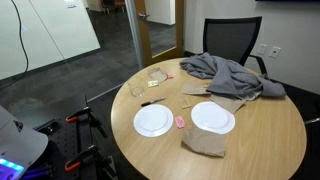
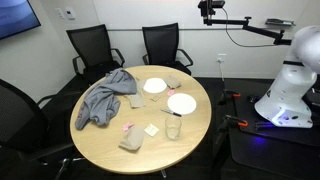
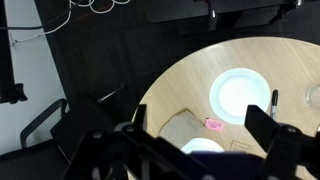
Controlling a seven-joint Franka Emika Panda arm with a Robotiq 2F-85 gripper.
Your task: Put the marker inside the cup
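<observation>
Fingers [image 3: 268, 130] spread wide apart, the gripper [image 2: 210, 10] hangs high near the round table [image 2: 100, 140], where the black marker [image 1: 153, 102] lies between a white plate [image 1: 153, 121] and the glass cup [image 1: 135, 88].

Airspace above the round table [image 2: 100, 150] is open. The glass cup [image 2: 173, 127] stands near the rim, with the black marker the nearest obstacle. The gray garment [image 2: 105, 95] lies well apart.
</observation>
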